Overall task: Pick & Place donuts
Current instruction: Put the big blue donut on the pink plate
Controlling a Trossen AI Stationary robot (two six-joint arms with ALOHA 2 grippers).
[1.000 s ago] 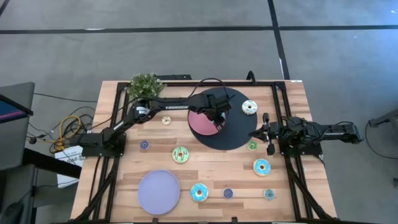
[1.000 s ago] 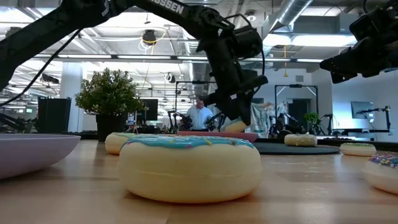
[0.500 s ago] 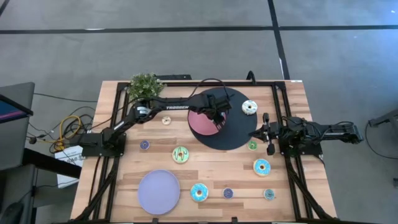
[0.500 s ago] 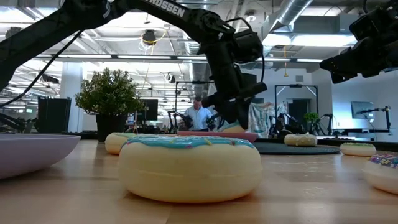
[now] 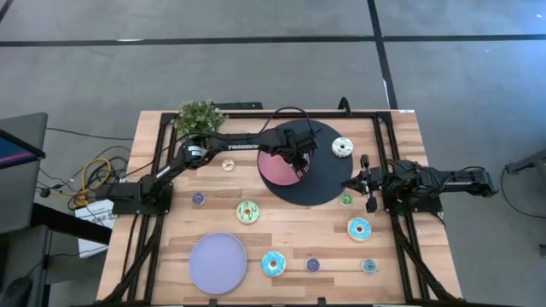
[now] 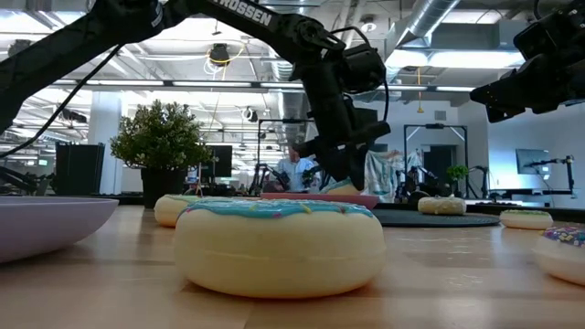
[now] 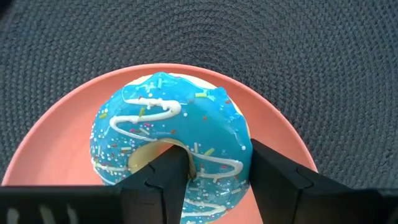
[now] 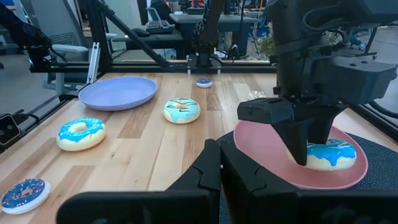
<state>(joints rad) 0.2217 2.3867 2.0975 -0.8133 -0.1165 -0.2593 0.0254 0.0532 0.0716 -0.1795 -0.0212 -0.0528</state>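
The left gripper (image 5: 298, 161) and its arm block the pink plate (image 5: 277, 167) from above. Bare bench (image 5: 290, 223) lies open between the dark mat (image 5: 324, 183) and the front donuts (image 5: 273, 263).

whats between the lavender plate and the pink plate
In the high view, one green-iced donut lies on the wooden table, roughly midway between the flat lavender round plate and the flat pink round plate; otherwise bare wood.

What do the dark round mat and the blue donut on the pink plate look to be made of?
The dark round mat looks like woven or braided fabric: concentric ribbed texture, matte. The blue donut, gripped by the left gripper on the pink plate, looks like moulded plastic or rubber: glossy icing, raised white drizzle; exact material unclear.
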